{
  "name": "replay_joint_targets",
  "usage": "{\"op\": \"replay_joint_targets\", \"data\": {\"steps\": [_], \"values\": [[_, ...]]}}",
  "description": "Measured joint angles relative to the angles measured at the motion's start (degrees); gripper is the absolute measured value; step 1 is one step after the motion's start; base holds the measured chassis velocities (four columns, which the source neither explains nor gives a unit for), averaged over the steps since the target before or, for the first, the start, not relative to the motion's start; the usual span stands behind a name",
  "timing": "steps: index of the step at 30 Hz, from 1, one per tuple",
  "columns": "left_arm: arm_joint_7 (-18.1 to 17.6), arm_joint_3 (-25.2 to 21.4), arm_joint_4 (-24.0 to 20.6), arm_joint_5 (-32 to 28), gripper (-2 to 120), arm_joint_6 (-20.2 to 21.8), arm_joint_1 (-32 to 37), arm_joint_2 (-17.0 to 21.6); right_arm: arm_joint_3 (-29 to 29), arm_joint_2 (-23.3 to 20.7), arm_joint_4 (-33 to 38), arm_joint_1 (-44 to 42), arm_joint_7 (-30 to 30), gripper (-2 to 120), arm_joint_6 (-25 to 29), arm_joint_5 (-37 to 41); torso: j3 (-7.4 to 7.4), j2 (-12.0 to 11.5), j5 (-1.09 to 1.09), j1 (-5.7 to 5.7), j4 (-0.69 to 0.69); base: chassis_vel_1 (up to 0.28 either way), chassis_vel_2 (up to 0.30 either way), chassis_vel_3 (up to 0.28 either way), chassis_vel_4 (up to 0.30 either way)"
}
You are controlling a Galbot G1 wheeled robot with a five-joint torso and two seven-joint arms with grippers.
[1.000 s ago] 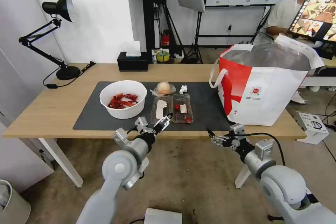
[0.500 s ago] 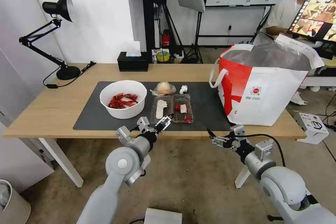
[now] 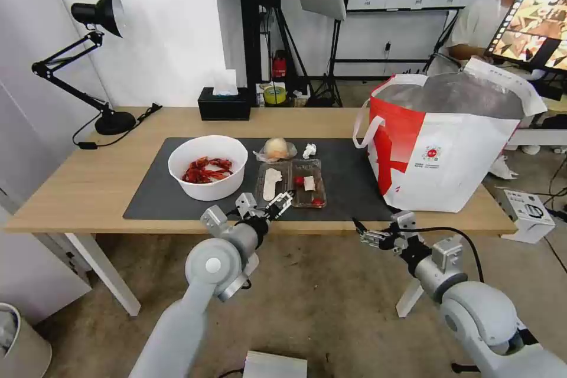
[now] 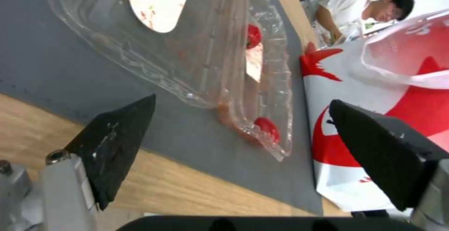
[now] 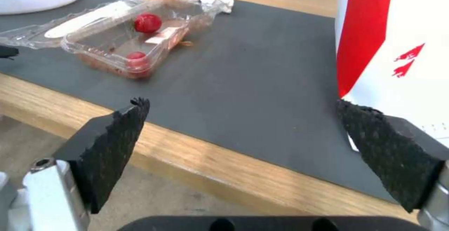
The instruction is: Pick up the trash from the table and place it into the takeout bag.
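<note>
My left gripper (image 3: 282, 203) sits at the near edge of the table (image 3: 71, 189), in the lower middle of the head view, with its jaws spread wide and nothing between them. The clear plastic tray (image 3: 290, 182) lies straight ahead of it and just beyond its tips, on the dark mat (image 3: 348, 177). In the left wrist view the tray (image 4: 196, 48) fills the gap between the two black fingers (image 4: 117, 143), its near corner with a red scrap pointing back at me. The tray's long side runs across the table, left to right in the head view, so I judge the near rim to be the part to close on.

The left arm is clearly the nearer one. My right gripper (image 3: 367, 235) hangs lower right of centre, off the table edge, also wide open and empty, with the tray (image 5: 117, 45) well off toward the upper left of its wrist view.

The white bowl (image 3: 207, 166) of red shells stands just left of the tray, the wrapped lump (image 3: 276, 148) and paper wad (image 3: 309, 150) just behind it. The takeout bag (image 3: 449, 147) stands at the right, open-topped, with bare mat between it and the tray.
</note>
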Motion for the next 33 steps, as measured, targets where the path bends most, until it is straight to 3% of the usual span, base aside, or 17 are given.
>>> {"op": "replay_joint_targets", "data": {"steps": [33], "values": [[-1.6, 0.5, 2.2, 0.1, 100, -1.8, -2.9, -1.1, 0.1, 0.9, -1.3, -0.9, -0.1, 100, 1.5, -1.6, 0.00, 0.0, 0.00, 0.00, 0.00, 0.000, 0.000, 0.000, 0.000]]}}
